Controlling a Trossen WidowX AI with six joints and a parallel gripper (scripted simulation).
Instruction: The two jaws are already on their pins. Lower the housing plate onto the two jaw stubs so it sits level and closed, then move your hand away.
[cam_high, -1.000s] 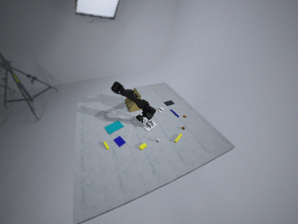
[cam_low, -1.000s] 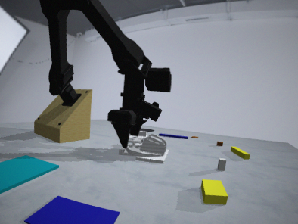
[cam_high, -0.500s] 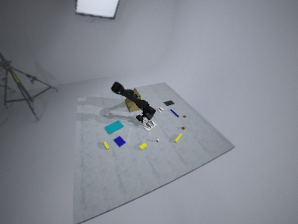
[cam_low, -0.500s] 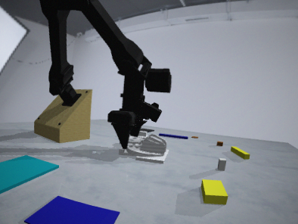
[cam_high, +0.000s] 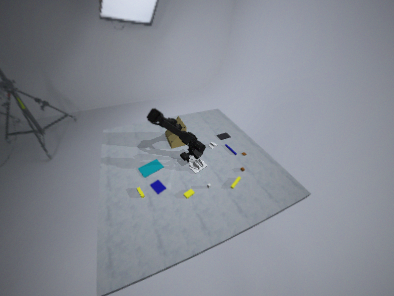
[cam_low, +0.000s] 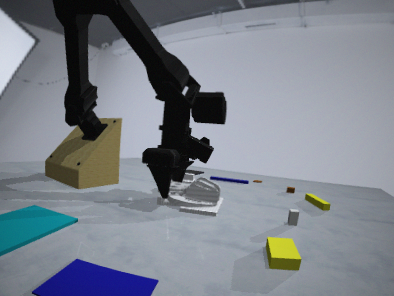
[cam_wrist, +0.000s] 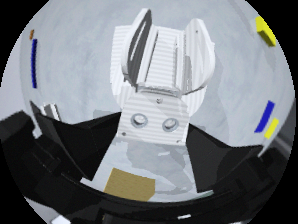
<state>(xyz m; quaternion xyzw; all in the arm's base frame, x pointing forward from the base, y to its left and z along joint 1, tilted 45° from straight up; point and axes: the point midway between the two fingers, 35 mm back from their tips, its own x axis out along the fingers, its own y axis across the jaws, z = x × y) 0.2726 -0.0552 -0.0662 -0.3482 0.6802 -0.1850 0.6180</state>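
The white housing plate (cam_wrist: 153, 107) shows in the wrist view with two round holes, a pale round end showing in each. My gripper (cam_wrist: 153, 120) (cam_low: 172, 188) is shut on it, one finger at each side edge, low over the rear of the white gripper model. The two upright curved jaws (cam_wrist: 136, 52) (cam_wrist: 202, 62) stand apart beyond the plate; one jaw (cam_low: 204, 190) also shows in the exterior view. The white base (cam_low: 199, 211) (cam_wrist: 118, 45) lies on the table under them. The fingers hide the plate's side edges, and whether it rests fully level on the stubs cannot be told.
The wooden arm stand (cam_low: 100, 160) is behind the gripper. A teal slab (cam_high: 151, 168), a blue square (cam_high: 158, 187) and a yellow block (cam_high: 189, 193) lie on the near side. A small white part (cam_high: 213, 145), a dark slab (cam_high: 223, 136) and a blue bar (cam_high: 230, 149) lie beyond.
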